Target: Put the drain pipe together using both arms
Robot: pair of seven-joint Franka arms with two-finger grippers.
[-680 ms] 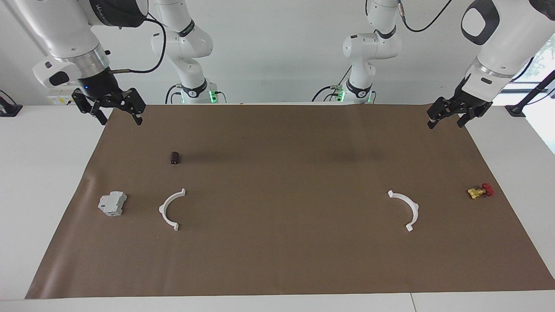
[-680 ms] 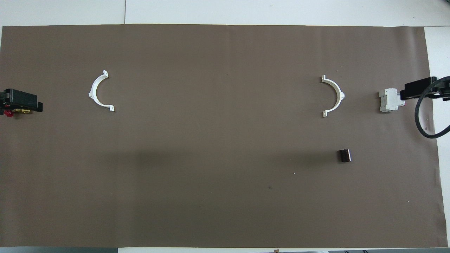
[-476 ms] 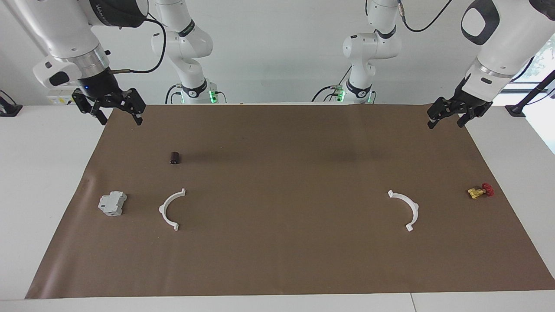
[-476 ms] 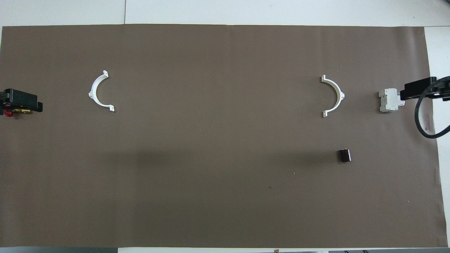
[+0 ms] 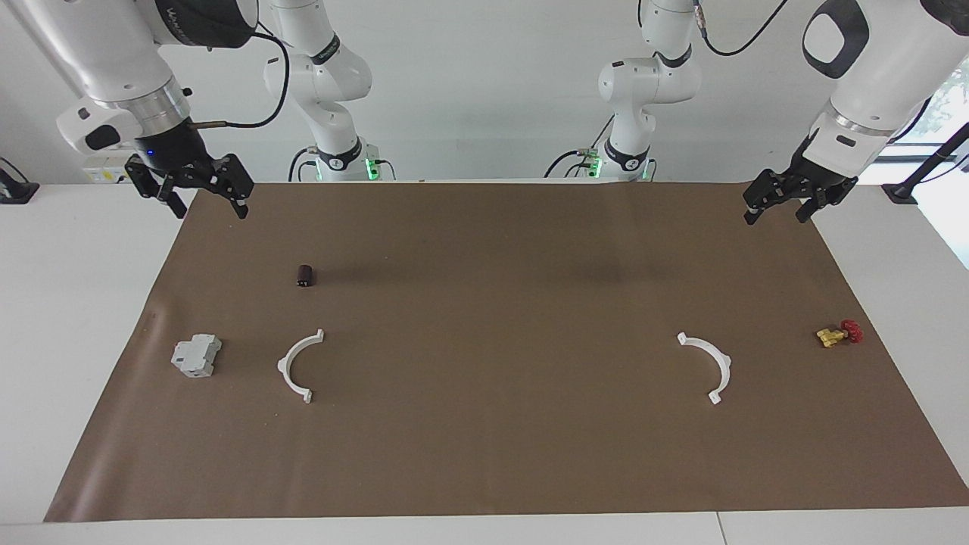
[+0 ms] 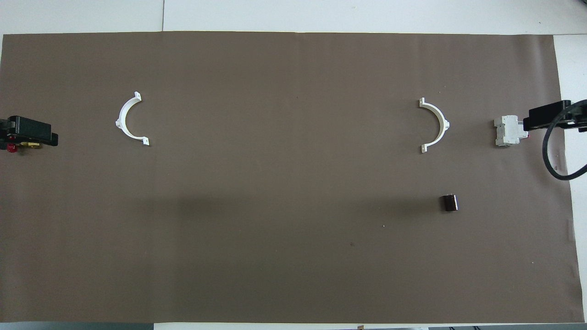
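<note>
Two white half-ring arcs of the drain pipe lie flat and far apart on the brown mat. One arc (image 5: 725,363) (image 6: 119,121) lies toward the left arm's end. The other arc (image 5: 284,365) (image 6: 445,123) lies toward the right arm's end. My left gripper (image 5: 775,216) (image 6: 28,133) hangs open and empty over the mat's edge at its end. My right gripper (image 5: 210,210) (image 6: 548,120) hangs open and empty over the mat's edge at its end. Both are well away from the arcs.
A grey blocky box (image 5: 196,356) (image 6: 506,131) lies beside the arc at the right arm's end. A small dark cylinder (image 5: 305,275) (image 6: 449,202) lies nearer to the robots than that arc. A brass valve with red handle (image 5: 839,333) (image 6: 18,146) lies at the left arm's end.
My left gripper has drifted very slightly toward the table's middle. The right gripper and all objects stay where they were.
</note>
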